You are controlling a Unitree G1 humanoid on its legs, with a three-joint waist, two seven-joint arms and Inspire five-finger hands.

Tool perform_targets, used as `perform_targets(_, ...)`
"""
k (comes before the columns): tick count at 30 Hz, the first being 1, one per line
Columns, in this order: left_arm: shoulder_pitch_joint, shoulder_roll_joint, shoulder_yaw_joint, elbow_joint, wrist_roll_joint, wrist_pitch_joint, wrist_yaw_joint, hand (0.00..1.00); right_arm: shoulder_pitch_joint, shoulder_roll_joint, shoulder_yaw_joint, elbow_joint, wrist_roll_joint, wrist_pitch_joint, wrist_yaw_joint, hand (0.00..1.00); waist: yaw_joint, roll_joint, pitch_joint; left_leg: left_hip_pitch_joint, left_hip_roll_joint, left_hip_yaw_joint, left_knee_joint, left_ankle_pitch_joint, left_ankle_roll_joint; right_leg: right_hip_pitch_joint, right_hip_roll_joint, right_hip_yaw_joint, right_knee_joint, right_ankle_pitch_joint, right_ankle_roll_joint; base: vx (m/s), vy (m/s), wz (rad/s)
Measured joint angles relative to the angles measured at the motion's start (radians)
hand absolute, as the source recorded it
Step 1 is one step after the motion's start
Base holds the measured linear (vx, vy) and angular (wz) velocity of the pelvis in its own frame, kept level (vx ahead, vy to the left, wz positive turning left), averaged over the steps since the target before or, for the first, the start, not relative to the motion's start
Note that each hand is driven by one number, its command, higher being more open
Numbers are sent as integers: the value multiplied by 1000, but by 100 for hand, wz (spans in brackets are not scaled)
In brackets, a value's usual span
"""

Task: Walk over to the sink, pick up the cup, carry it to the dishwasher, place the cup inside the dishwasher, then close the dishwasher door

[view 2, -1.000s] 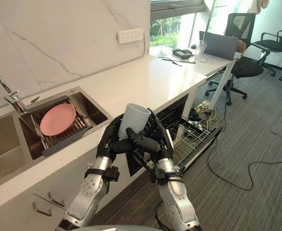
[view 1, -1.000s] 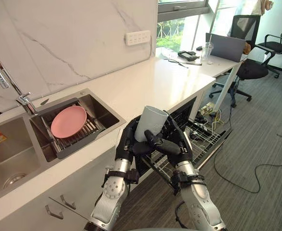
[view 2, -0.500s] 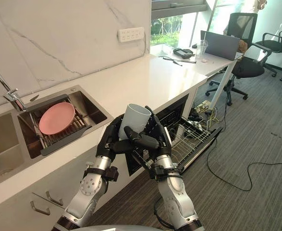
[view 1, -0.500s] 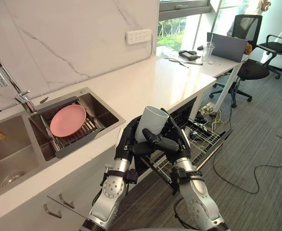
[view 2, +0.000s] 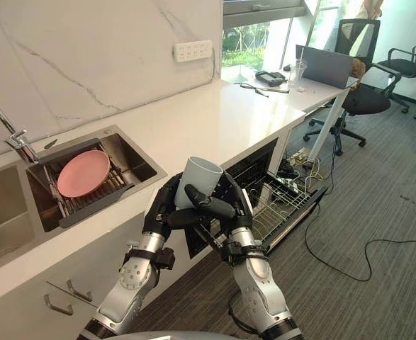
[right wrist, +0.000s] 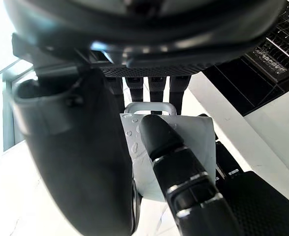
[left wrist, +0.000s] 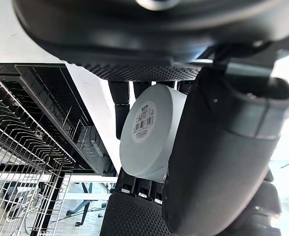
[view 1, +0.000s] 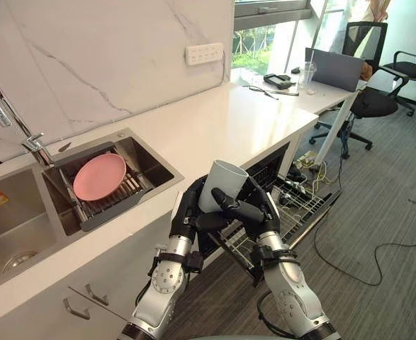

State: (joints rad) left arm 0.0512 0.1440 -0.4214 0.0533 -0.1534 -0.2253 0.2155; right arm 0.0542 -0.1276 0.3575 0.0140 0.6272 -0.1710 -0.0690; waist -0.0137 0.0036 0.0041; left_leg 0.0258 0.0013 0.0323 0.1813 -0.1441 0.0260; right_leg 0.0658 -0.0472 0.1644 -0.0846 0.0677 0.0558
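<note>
Hands sit closest, both wrapped on one thing: the left hand (view 1: 186,212) and the right hand (view 1: 259,214) hold a pale grey cup (view 1: 222,185) between them, clear of any surface. The left fingers (view 1: 193,193) curl round the cup's side, and the right hand's thumb and fingers close over it from the other side, so the cup is clamped from both flanks. It stands mouth up, leaning a little, just off the front edge of the white desk (view 1: 215,120). The left wrist view shows its round base with a barcode label (left wrist: 145,121). Just behind the right hand the dishwasher (view 1: 270,168) stands open, its door let down and its wire rack (view 1: 300,205) drawn out over the carpet. Further along the desk, towards the robot's left, lies the steel sink (view 1: 16,237). A pink plate (view 1: 100,176) leans in a drainer (view 1: 115,205) set in its second basin, below the tap (view 1: 2,106). A socket strip (view 1: 204,54) is fixed on the marble wall. At the far end stand a laptop (view 1: 334,69), a clear tumbler (view 1: 306,75) and black office chairs (view 1: 369,49).
</note>
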Motion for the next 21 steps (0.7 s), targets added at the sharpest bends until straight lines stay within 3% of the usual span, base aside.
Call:
perform_targets(7,10,-4,0,0,36,8,-2,90,-11,4,-21,-3,-2,1,3,30,1,-4,3,0,-3,-3,-1,0,0,1,-1,-3,0,0,0,1,-1,0)
perform_targets(13,49,-23,16,-18,36,26,-23,90,-14,66,-106,-43,-3,1,5,30,2,-8,8,0,-3,-5,0,0,-1,1,-2,-4,0,-2,-1,0,0,0)
perform_targets(21,91,-73,143,-142,-5,39,-30,90,-16,102,-288,-78,-16,-24,-14,30,10,-14,28,-2,-3,-8,6,-3,-5,3,-1,-8,3,-5,-1,0,0,0)
